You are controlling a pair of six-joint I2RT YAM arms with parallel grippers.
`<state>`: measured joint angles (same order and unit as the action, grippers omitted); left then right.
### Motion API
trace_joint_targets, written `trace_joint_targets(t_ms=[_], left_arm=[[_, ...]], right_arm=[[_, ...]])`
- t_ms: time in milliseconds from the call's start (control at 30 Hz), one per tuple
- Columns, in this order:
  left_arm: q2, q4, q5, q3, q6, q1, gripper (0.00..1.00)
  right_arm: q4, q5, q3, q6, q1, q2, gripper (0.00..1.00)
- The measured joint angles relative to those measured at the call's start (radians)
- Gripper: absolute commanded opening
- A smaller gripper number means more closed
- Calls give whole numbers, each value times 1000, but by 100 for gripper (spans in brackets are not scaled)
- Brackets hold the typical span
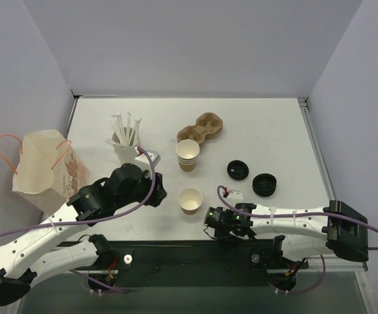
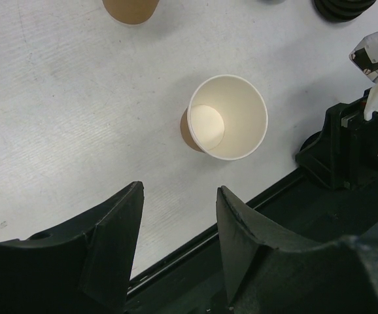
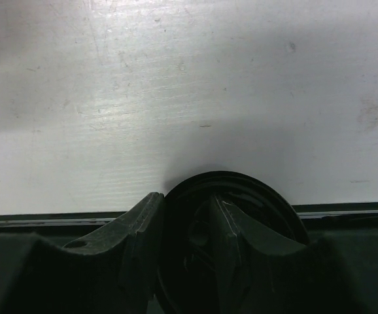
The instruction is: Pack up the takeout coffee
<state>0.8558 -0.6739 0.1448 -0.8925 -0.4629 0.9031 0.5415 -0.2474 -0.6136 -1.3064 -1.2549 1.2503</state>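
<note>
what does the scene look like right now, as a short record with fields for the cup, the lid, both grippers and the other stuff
single cup: upright, open top, no lid
lid: black, under the right gripper's fingers
left gripper: open, empty, cup just ahead of it
right gripper: part open over the lid, right of the cup
cup stack: upright, behind the single cup
loose lids: two black piles, right of the stack
paper bag: far left
task state: cup not yet lidded
</note>
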Motion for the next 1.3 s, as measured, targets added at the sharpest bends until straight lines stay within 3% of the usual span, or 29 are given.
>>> trace_joint_targets(t_ms=[333, 633, 833, 1067, 1300], left_arm=[[-21, -6, 0, 11, -5, 0, 59], [-24, -7, 1, 12, -5, 0, 59], [-25, -6, 0, 21, -9, 0, 59], [-26, -5, 0, 28, -23, 0, 59], [-26, -5, 0, 28, -24, 0, 59]], right_arm=[[56, -8, -21, -3, -61, -65, 40], [109, -16, -61, -44, -170, -16, 41], [117, -40, -69, -45, -173, 79, 30], [121, -60, -114, -13, -173, 152, 28], [121, -64, -116, 2, -173, 155, 8]])
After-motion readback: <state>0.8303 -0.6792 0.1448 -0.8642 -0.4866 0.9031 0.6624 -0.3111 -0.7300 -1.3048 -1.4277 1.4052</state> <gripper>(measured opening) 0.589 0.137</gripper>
